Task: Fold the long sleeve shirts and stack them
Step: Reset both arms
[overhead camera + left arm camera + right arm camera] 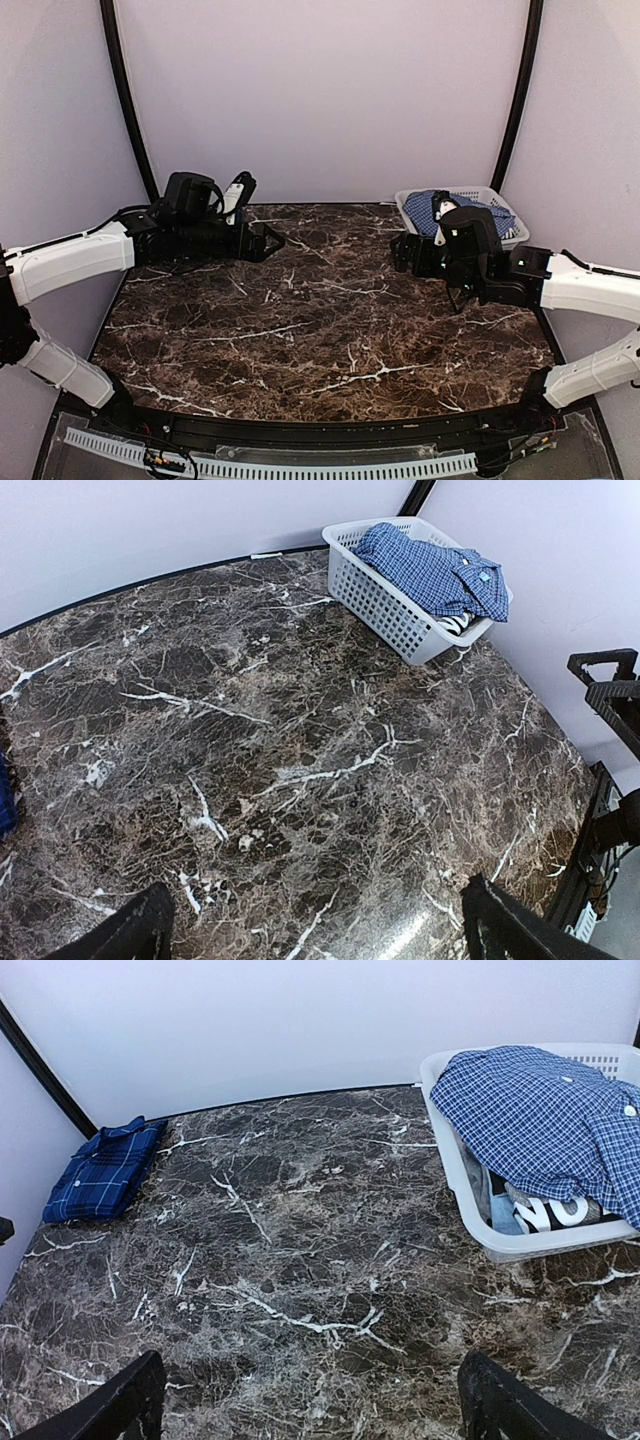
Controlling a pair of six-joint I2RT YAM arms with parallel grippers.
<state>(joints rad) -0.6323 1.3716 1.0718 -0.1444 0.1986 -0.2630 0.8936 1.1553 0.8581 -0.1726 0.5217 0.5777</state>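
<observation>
A lighter blue fine-checked shirt (540,1120) lies crumpled on top of the white lattice basket (450,1160) at the table's back right; it also shows in the top view (425,212) and the left wrist view (430,570). A dark navy plaid shirt (105,1172) lies folded flat on the marble at the back left; the left arm hides it in the top view. My left gripper (272,241) (315,915) is open and empty above the back left of the table. My right gripper (400,252) (310,1385) is open and empty just left of the basket (490,192).
Under the checked shirt the basket (380,600) holds other clothes, among them a dark garment with white letters (550,1210). The dark marble table (320,330) ends at a black curved rim against pale walls. A thin blue sliver (4,795) shows at the left wrist view's left edge.
</observation>
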